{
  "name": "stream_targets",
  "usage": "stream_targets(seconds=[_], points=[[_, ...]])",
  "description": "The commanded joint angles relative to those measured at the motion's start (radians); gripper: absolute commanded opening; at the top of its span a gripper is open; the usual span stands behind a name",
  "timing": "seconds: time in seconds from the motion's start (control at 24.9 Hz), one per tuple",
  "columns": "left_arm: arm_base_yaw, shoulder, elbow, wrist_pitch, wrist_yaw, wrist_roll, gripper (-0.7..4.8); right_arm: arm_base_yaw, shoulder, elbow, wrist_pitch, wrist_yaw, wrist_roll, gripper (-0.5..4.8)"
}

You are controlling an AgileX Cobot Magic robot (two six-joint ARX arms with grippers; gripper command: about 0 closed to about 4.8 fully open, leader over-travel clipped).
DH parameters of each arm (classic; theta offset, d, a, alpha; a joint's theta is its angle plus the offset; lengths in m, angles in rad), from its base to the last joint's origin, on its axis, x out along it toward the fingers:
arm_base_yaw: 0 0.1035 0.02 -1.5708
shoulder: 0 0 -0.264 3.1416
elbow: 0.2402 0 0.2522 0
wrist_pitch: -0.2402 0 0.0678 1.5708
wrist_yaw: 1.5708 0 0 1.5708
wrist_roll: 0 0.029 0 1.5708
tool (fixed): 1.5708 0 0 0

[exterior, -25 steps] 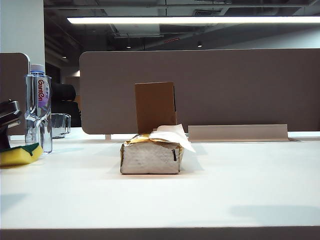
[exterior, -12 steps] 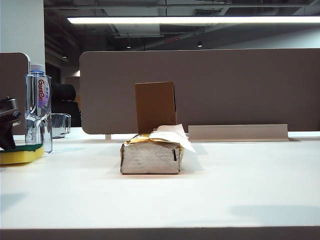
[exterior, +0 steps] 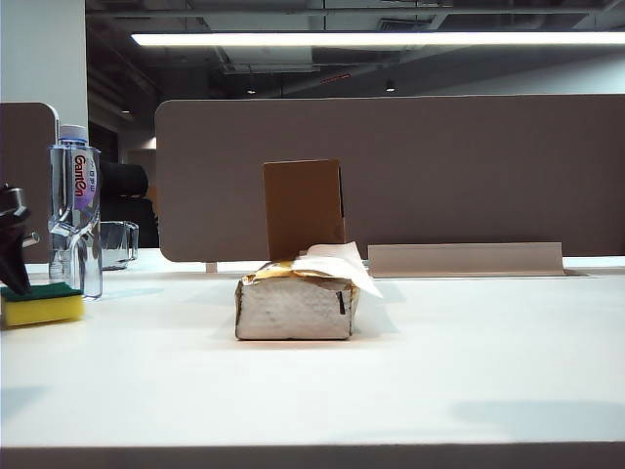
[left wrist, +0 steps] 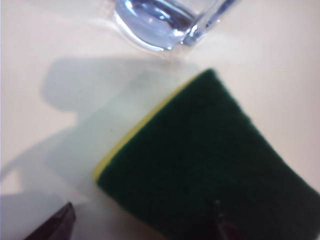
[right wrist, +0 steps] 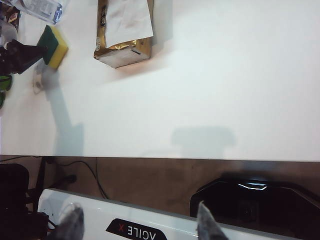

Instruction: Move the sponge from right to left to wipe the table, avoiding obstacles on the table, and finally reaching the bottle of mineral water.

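Note:
The sponge (exterior: pixel 41 305), yellow with a dark green top, lies flat on the white table (exterior: pixel 439 371) at the far left, close beside the bottle of mineral water (exterior: pixel 75 210). My left gripper (exterior: pixel 14 264) stands just over the sponge's left end. In the left wrist view the left gripper (left wrist: pixel 142 224) is open, its dark fingertips (left wrist: pixel 64 220) spread, one just off the sponge's edge and the other over it, with the bottle's base (left wrist: pixel 160 20) just beyond. The obstacles, a foil tissue pack (exterior: pixel 293 305) and a brown cardboard box (exterior: pixel 303 207), stand mid-table. My right gripper (right wrist: pixel 140 226) hangs open and empty off the table's front edge.
A short clear glass container (exterior: pixel 118 244) sits behind the bottle. A brown partition (exterior: pixel 410 176) runs along the back of the table. The right wrist view shows the robot's white base (right wrist: pixel 130 227) and cables below the table's front edge.
My left gripper has opened and let go of the sponge, which has sprung back from a squeezed, tilted shape to lie flat. The gripper has drawn slightly left and up. The right arm is still.

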Motion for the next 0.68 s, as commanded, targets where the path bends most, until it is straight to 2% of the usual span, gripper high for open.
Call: stream_targets(seconds=[0.04,0.2,0.4,0.56,0.68], points=[[0.0,-0.032,0.002,0.005,0.008,0.003,3.5,0.0,-0.001,0.003,0.0,-0.003,0.0,2.92],[0.0,-0.053,0.005,-0.005,0.009,0.01,3.51,0.0,-0.001,0.003,-0.001,-0.006,0.0,2.92],[-0.001,-0.074,0.057,-0.117,0.015,0.01,3.5,0.0,-0.002,0.003,0.0,-0.006,0.0,2.92],[-0.004,-0.138,0.093,-0.158,0.092,0.009,3.5,0.0,-0.002,0.003,0.0,-0.005,-0.007,2.92],[-0.021,-0.201,0.093,-0.175,0.093,0.01,3.5,0.0,-0.002,0.003,0.009,-0.005,-0.008,2.92]])
